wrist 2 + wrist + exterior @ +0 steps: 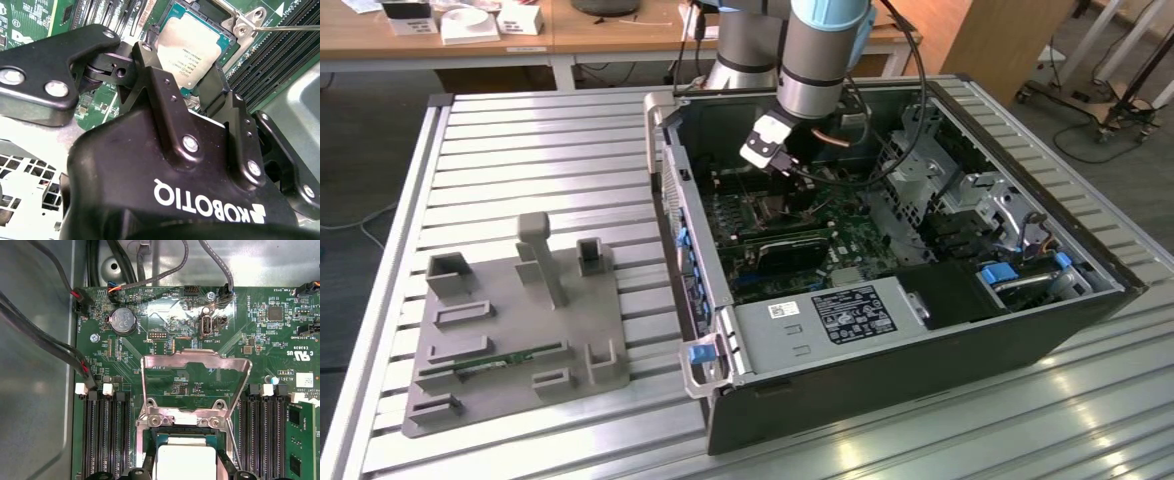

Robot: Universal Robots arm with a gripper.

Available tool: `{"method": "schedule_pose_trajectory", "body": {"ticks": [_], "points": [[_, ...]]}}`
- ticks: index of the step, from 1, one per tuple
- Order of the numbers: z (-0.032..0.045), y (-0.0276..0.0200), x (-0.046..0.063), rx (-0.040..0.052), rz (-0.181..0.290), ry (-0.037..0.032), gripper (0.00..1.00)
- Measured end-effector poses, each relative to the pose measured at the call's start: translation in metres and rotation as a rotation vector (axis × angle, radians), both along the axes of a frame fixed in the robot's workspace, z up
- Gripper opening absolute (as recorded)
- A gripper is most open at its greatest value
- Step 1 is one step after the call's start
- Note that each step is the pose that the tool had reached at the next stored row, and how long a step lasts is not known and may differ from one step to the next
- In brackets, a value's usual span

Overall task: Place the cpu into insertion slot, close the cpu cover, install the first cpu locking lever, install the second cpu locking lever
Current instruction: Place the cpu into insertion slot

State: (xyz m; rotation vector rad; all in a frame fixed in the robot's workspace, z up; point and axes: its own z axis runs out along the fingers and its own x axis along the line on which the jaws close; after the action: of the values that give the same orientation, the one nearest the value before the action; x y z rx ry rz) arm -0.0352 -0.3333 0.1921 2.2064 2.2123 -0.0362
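The chip [185, 462] lies flat in the socket [165, 432] on the green board [250, 325], and I see the metal cover [165, 360] tipped up open just beside it. My gripper [180, 62] hangs low over the chip, fingers [143, 50] spread to either side of it, inside the open computer case [921, 330].

I see my gripper [180, 70] with its fingers [155, 80] spread either side of the cpu [192, 45], which lies flat in the slot [197, 5]. A lever [290, 27] crosses the board's memory slots [280, 55].

Bright even light, soft shadows, glare streaks on the table [987, 430]
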Motion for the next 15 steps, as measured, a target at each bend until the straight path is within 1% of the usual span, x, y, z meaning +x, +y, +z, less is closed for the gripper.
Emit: {"method": "schedule_pose_trajectory", "body": {"ticks": [12,13,14,15], "points": [[-0.0006,0.0001,0.0001,0.0007,0.000,-0.0007,0.55],[-0.0008,0.0002,0.0001,0.0014,0.000,-0.0008,0.61],[-0.0007,0.0002,0.0001,0.0012,0.000,-0.0006,0.61],[-0.0006,0.0001,0.0001,0.0007,0.000,-0.0004,0.67]]}}
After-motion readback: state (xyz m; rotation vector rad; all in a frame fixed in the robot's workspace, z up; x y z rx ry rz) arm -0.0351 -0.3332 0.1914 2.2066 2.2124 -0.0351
